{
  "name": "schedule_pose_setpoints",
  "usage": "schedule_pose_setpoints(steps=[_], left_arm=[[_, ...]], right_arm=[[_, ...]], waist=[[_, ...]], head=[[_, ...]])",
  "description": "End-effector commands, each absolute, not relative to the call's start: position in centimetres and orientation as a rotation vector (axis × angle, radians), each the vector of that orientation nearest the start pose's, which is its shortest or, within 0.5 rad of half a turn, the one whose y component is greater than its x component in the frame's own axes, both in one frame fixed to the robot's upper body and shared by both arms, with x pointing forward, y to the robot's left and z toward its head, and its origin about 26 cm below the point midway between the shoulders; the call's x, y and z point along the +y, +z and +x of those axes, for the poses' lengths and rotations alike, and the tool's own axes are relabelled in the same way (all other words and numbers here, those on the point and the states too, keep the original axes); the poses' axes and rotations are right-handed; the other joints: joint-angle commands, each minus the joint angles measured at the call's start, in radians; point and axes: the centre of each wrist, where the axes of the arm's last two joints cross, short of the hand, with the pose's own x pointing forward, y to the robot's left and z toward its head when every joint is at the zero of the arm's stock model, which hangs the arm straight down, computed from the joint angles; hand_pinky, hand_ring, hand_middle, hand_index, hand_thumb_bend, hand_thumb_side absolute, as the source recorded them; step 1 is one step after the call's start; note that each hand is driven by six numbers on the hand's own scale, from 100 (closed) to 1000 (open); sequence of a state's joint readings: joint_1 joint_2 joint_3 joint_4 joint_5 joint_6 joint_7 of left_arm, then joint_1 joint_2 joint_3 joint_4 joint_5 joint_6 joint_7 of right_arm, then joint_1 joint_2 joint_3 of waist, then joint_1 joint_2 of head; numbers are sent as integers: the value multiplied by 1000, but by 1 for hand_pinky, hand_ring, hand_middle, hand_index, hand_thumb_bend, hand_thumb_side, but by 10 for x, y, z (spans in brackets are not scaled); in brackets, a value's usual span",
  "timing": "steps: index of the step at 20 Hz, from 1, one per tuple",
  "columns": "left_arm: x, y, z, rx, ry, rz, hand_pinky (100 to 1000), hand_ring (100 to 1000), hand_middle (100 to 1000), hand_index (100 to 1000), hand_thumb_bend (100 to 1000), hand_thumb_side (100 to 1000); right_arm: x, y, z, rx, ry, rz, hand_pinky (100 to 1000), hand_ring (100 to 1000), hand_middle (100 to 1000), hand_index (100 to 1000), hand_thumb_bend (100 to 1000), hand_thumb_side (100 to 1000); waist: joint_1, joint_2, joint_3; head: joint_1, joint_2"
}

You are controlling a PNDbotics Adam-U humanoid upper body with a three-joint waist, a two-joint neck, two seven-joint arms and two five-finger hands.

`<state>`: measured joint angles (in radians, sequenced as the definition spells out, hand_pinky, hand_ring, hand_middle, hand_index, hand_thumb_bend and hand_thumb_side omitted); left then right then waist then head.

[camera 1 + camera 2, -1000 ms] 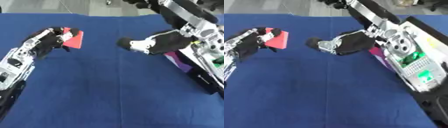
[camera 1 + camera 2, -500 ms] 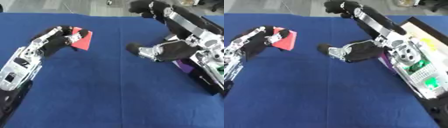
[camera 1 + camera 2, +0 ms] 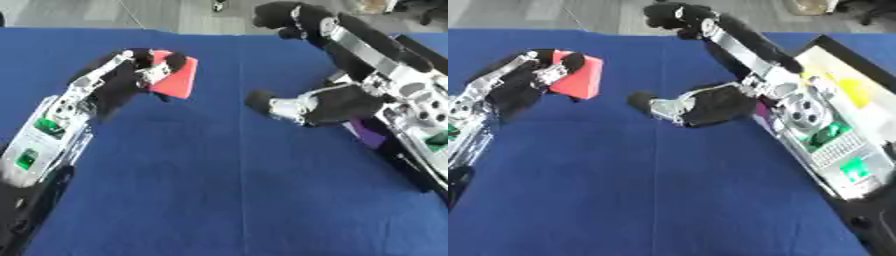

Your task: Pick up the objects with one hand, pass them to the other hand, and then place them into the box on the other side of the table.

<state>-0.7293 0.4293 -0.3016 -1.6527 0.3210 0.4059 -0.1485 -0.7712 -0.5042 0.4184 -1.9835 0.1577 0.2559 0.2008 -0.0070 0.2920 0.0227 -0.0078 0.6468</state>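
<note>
Compared with a second ago, the red block (image 3: pixel 175 79) has been carried in from the tabletop's (image 3: pixel 201 190) left part toward the middle of the far edge, and it's been tilted up a bit more in the left hand (image 3: pixel 131 80). The right hand (image 3: pixel 680 107) looked like it was heading over to meet it a second back, but it's since been kept almost still, so the gap between the two hasn't really been closed. So the handoff can be judged as set up but not done yet: pickup finished, pass pending, drop-off untouched.

The left hand is clamped on the red block, with fingers and thumb curled round its near edge and the block held clear of the blue cloth, up near the far-left part of the tabletop.

The right hand is seen near the middle, its fingers spread open with nothing held and nothing touched, as far as can be made out. It's well apart from the block for now.

The box (image 3: pixel 837 100) is parked along the right edge, with yellow and purple stuff visible inside, though what those are can't be told.
</note>
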Motion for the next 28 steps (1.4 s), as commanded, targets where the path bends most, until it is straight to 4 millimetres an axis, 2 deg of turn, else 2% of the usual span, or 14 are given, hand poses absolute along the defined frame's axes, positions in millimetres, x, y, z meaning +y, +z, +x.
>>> schedule_pose_setpoints(steps=[1, 7, 8, 11, 16, 21, 28], left_arm=[[179, 258, 367, -1794, -768, -240, 544, 547, 491, 517, 272, 457], [170, 270, 355, -1821, -780, -221, 543, 547, 491, 519, 292, 436], [168, 271, 354, -1822, -783, -220, 543, 547, 491, 519, 272, 450], [164, 274, 350, -1825, -795, -227, 542, 547, 491, 520, 272, 449], [157, 278, 346, -1821, -818, -283, 542, 546, 490, 520, 277, 453], [154, 271, 350, -1741, -799, -359, 543, 544, 487, 520, 293, 466], [149, 262, 357, -1630, -736, -447, 549, 542, 479, 522, 262, 519]], right_arm=[[-147, 297, 296, -2218, 1261, -218, 938, 936, 854, 931, 531, 377], [-147, 295, 296, -2165, 1263, -213, 936, 938, 846, 934, 555, 376], [-146, 295, 296, -2153, 1266, -214, 936, 939, 847, 935, 556, 377], [-145, 295, 296, -2118, 1279, -216, 934, 948, 855, 940, 538, 403], [-143, 298, 295, -2079, 1283, -210, 929, 951, 857, 941, 526, 396], [-141, 302, 295, -2112, 1270, -235, 929, 953, 861, 939, 539, 359], [-140, 304, 295, -2148, 1266, -298, 939, 964, 878, 944, 563, 286]], waist=[[-11, -3, 2], [-12, -1, 3], [-12, -1, 4], [-12, 1, 4], [-11, 5, 8], [-9, 9, 11], [-6, 13, 14]], head=[[-2, -14], [3, -16], [3, -17], [2, -20], [-5, -23], [-8, -25], [-21, -23]])
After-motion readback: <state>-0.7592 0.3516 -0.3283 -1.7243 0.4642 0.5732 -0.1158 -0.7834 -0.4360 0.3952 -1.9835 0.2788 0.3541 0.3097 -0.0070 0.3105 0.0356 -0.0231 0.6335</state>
